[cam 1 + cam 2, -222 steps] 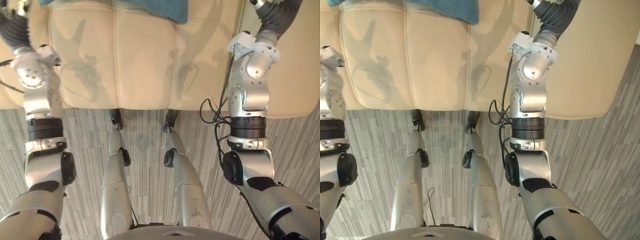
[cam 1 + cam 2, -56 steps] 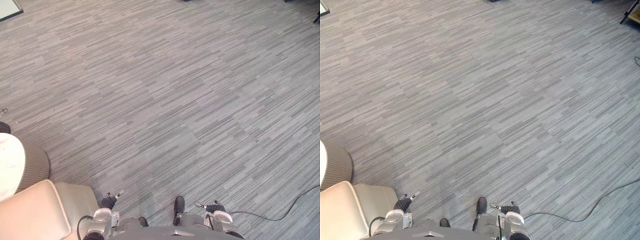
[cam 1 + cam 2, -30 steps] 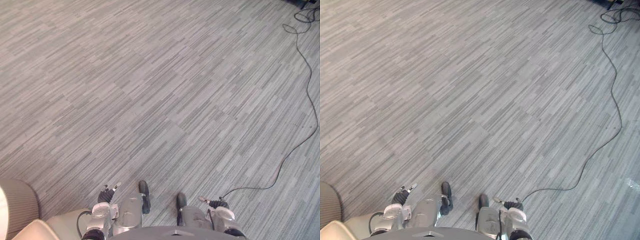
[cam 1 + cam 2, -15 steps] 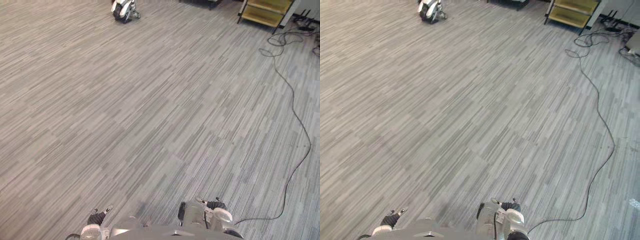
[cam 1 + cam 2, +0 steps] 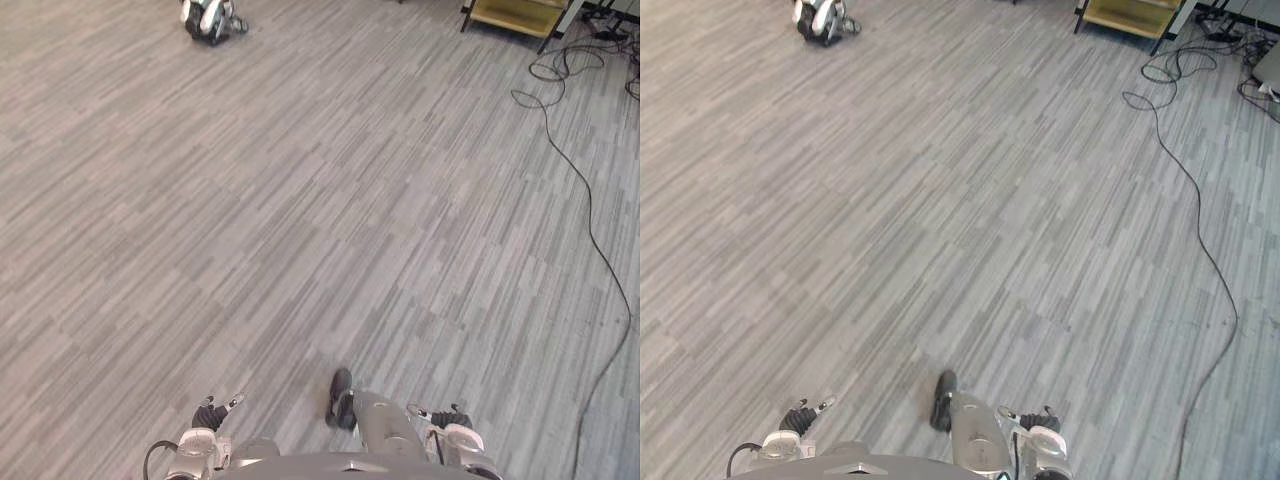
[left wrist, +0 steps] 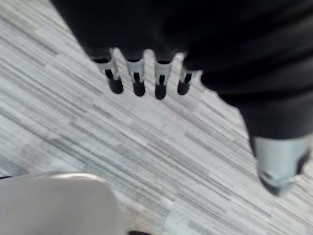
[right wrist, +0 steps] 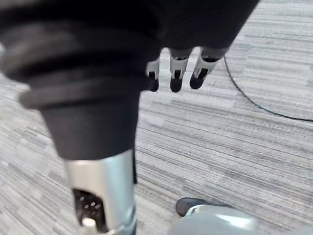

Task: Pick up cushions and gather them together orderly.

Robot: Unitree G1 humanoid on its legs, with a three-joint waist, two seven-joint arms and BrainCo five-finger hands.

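Left hand (image 6: 138,78) and right hand (image 7: 177,73) hang spread, holding nothing, over floor (image 5: 300,200); which way cushions lie, can't tell

Left hand (image 6: 138,78) and right hand (image 7: 176,73) low, fingers loosely straight.

The floor (image 5: 300,200) is patterned in grey streaks. A shelf (image 5: 510,12) is coloured yellow-tan, and a far object (image 5: 205,17) is marked black and white.
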